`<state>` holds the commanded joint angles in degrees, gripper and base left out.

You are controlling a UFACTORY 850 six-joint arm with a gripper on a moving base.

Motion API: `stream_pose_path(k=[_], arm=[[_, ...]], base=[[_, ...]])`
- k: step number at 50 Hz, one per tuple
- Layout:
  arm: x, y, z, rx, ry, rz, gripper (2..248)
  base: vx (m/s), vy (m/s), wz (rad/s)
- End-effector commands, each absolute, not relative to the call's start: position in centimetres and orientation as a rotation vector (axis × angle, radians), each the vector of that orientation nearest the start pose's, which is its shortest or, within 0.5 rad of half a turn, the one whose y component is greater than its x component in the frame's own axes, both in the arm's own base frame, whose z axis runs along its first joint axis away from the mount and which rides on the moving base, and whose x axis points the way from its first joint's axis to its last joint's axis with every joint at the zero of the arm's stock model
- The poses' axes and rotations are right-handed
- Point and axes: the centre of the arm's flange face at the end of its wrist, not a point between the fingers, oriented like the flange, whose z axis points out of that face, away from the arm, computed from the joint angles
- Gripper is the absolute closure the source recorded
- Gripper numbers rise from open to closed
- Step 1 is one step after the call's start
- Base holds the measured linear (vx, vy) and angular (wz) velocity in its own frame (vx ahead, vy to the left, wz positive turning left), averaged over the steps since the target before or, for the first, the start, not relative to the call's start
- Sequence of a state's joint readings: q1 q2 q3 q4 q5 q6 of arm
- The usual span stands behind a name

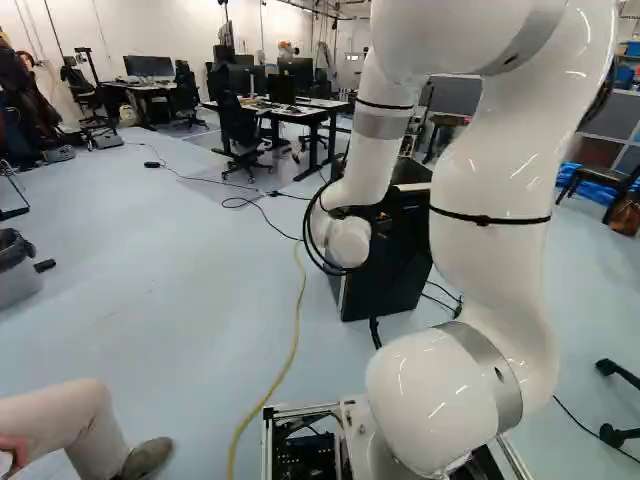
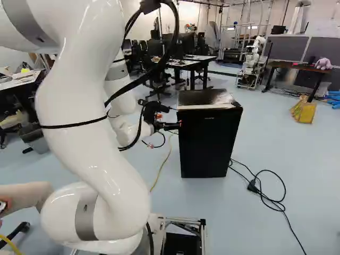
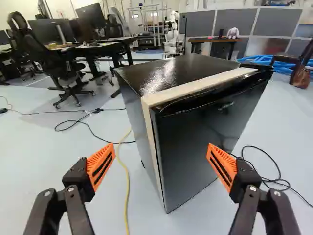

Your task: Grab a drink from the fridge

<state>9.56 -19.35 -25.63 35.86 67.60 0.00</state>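
My gripper (image 2: 170,120) hangs at the near left edge of the black fridge (image 2: 208,141) in the right base view. In the wrist view the gripper (image 3: 161,157) stands open with nothing between its orange pads. Ahead of it is the fridge's front corner, with the dark door (image 3: 200,142) facing partly toward one finger. A pale strip (image 3: 195,88) runs along the edge between the door and the cabinet; whether the door stands slightly ajar I cannot tell. The fridge's inside is hidden, and no drink shows.
A black cable (image 2: 265,194) lies looped beside the fridge. A yellow cable (image 1: 295,340) crosses the floor nearby. Behind are desks (image 1: 310,112) and chairs; another robot (image 2: 252,61) stands far back. A person's leg (image 1: 75,425) is left of the base.
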Motion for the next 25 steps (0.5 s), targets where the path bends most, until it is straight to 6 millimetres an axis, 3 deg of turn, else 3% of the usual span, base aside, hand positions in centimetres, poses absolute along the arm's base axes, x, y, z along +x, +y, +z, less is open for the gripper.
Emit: stream_pose_path(k=[25], arm=[[42.7,1.3,27.6,-2.641,0.861,-2.05,3]], base=[[0.0,0.0,0.0]])
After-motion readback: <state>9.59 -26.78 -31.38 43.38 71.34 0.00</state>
